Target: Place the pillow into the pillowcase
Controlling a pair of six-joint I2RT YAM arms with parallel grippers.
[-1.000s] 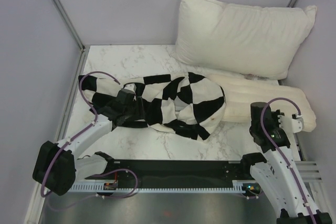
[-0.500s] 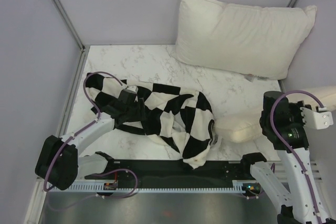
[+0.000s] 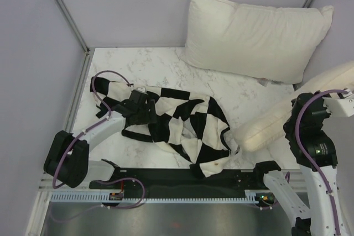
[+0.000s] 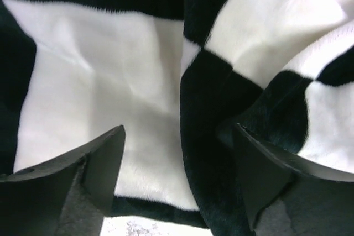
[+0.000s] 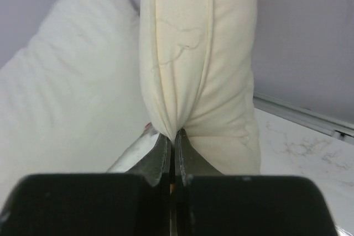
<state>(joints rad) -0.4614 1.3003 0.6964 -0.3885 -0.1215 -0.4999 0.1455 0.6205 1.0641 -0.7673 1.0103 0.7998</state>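
Where the pillow (image 3: 276,122) is: right side, one end pinched up, other end low beside the pillowcase (image 3: 182,120)
Right fingers (image 5: 172,139): clenched on the pillow's seam edge
Left fingers (image 4: 178,131): released, spread over pillowcase on table (image 3: 160,62)
Handling: both look soft, light, floppy; I would take the pillowcase at its opening hem
Writing: none readable

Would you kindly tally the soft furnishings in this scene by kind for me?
Pillows: 2 (cream pillow, large white pillow)
Pillowcases: 1 (checkered pillowcase)
Total: 3
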